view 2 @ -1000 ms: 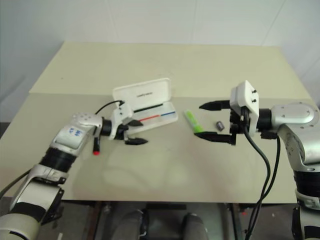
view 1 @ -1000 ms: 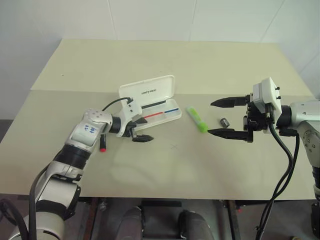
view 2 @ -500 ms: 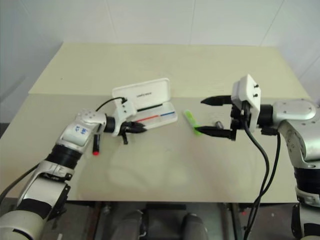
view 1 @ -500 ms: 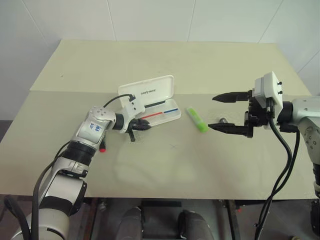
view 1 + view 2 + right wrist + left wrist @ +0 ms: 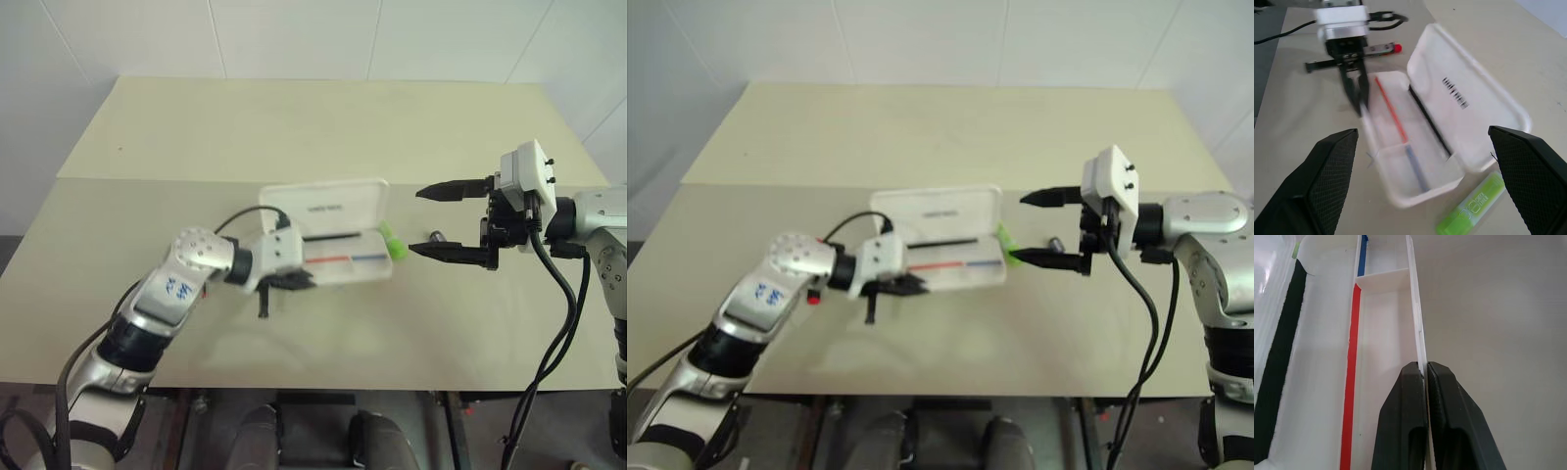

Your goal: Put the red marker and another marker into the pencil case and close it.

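The white pencil case [image 5: 343, 266] lies open mid-table, its lid [image 5: 328, 208] tipped back and red, blue and dark stripes inside. My left gripper [image 5: 286, 281] is shut on the case's thin front wall [image 5: 1418, 333]. The green highlighter [image 5: 392, 243] lies against the case's right end, partly hidden by it. The red marker [image 5: 1380, 49] rests on the table behind my left arm, with a red tip [image 5: 811, 299] peeking out beside the forearm. My right gripper [image 5: 416, 222] hovers open just right of the highlighter, holding nothing.
A tiny dark cylinder [image 5: 436, 235] sits on the table between my right gripper's fingers. The beige table [image 5: 323, 127] stretches far back, and a seam [image 5: 147, 178] crosses it behind the case.
My left gripper shut on the case's front wall and dragged the case right and nearer, up against the highlighter. The right arm has kept still.
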Robot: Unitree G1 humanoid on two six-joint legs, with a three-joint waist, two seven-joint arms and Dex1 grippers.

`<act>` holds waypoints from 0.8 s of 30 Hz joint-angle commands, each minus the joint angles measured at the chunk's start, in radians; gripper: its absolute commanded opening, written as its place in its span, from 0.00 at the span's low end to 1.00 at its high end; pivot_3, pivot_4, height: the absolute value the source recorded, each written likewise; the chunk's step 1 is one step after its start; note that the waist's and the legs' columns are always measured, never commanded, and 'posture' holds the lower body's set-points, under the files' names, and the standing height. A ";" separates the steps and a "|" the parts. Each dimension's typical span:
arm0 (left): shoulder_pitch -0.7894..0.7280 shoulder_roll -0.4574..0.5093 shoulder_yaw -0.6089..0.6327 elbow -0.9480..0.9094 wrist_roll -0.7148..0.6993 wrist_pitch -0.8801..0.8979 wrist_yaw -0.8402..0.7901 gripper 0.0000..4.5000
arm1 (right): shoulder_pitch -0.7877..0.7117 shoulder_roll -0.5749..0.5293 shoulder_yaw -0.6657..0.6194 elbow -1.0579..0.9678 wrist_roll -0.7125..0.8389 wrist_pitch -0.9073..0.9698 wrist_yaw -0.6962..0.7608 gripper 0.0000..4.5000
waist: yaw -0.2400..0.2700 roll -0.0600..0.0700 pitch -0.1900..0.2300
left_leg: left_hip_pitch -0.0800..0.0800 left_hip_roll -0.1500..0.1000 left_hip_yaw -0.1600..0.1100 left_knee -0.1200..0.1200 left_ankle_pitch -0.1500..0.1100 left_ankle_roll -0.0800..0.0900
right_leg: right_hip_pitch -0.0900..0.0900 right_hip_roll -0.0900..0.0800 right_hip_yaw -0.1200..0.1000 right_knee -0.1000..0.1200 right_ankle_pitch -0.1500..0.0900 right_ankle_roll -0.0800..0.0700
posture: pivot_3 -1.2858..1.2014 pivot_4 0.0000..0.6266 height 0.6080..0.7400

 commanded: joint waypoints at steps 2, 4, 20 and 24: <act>0.046 0.042 -0.051 -0.099 0.020 0.010 -0.013 0.01 | -0.014 -0.018 -0.030 -0.014 0.010 -0.016 0.005 1.00 | 0.000 0.000 0.000 | 0.000 0.000 0.000 0.001 0.000 0.000 | 0.000 0.000 0.000 0.000 0.000 0.000 | 0.52 0.24 1.00; 0.054 0.052 -0.076 -0.091 0.056 0.011 0.008 0.01 | -0.007 -0.022 -0.034 -0.019 0.014 -0.017 0.010 1.00 | 0.001 0.000 0.000 | 0.000 0.000 0.000 0.001 0.000 0.000 | 0.000 0.000 0.000 0.000 0.000 0.000 | 0.52 0.24 1.00; 0.096 -0.006 -0.084 -0.160 0.054 0.164 0.138 0.01 | 0.046 -0.061 -0.029 -0.004 -0.023 -0.053 0.019 1.00 | 0.003 0.000 0.000 | 0.001 0.000 -0.001 0.001 -0.001 0.001 | 0.002 0.000 0.000 0.000 0.000 0.000 | 0.52 0.24 1.00; 0.099 -0.005 -0.081 -0.166 0.048 0.181 0.146 0.17 | 0.037 -0.058 -0.022 0.009 -0.029 -0.060 0.023 1.00 | 0.003 0.000 0.000 | 0.001 0.000 -0.001 0.002 -0.001 0.001 | 0.002 0.000 -0.001 0.000 0.000 0.000 | 0.52 0.24 1.00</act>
